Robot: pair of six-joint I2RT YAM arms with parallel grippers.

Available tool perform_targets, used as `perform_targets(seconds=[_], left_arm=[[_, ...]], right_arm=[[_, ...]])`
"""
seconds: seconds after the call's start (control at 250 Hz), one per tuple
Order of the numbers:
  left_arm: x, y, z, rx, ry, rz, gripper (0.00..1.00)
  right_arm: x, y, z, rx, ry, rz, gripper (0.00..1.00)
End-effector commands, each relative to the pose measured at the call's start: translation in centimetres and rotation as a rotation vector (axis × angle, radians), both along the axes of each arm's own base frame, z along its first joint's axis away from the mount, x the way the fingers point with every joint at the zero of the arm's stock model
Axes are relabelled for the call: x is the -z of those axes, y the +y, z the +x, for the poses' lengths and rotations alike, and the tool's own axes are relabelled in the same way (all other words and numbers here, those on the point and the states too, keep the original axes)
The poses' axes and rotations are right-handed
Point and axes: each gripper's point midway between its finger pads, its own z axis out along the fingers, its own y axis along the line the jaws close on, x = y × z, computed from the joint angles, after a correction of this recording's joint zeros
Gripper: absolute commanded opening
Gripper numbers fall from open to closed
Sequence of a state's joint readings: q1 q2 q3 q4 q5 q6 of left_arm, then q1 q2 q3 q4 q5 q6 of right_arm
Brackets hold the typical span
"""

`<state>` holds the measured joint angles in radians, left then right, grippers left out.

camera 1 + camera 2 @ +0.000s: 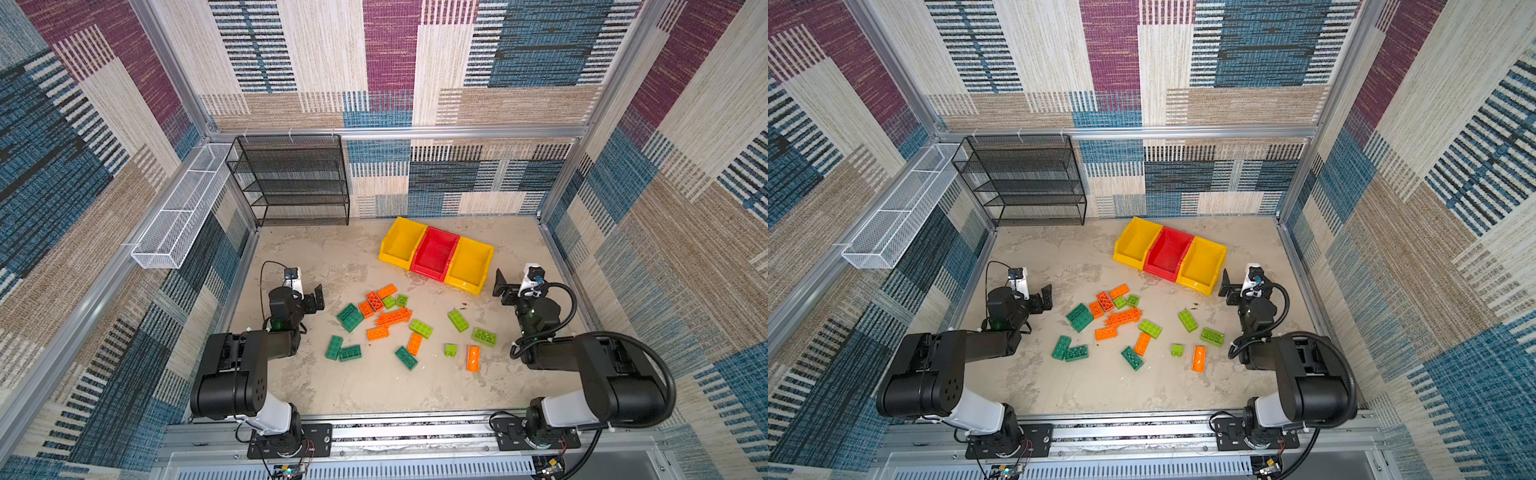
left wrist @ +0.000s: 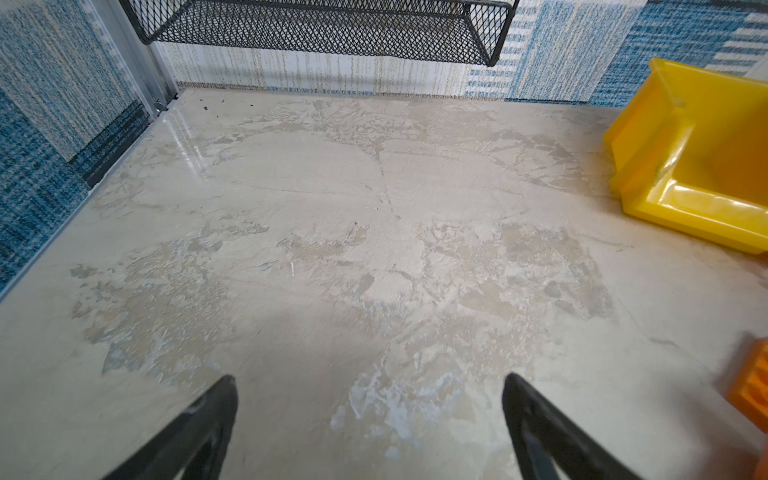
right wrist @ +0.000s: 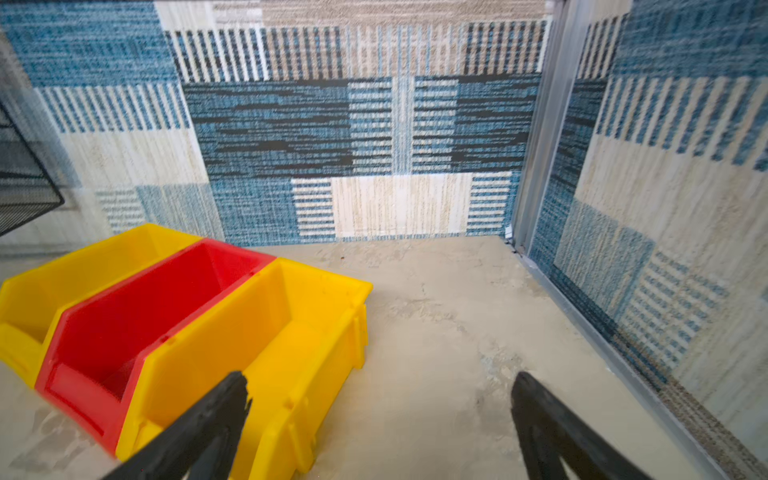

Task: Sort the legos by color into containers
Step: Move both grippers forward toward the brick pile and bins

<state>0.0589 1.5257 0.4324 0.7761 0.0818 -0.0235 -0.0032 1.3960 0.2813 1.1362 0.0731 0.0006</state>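
legos (image 1: 392,318): likely light, stiff, slick; loose in front of containers (image 1: 434,254) | hold: across flat long sides | left end effector (image 1: 318,298), right end effector (image 1: 502,289): wide, empty

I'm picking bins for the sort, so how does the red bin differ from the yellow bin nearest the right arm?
The red bin is red, the yellow bin yellow. The red bin sits mid-row with a neighbour on each side; the yellow bin ends the row, nearest the right tool. Both are empty, same shape.
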Motion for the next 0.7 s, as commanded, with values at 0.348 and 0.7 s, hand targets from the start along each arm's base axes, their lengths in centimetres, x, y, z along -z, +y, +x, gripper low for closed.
perform_targets(seconds=[0.348,0.7], left_arm=[[-6.2,-1.9,-0.4,-0.003,-0.02,0.071,0.99],[-10.1,-12.1,-3.1,0.198,-0.067,-0.085,0.99]], right_arm=[[0.1,1.8,0.5,0.112,0.362,0.122,1.0],[4.7,9.6,-2.1,-0.078,0.64,0.107,0.88]])
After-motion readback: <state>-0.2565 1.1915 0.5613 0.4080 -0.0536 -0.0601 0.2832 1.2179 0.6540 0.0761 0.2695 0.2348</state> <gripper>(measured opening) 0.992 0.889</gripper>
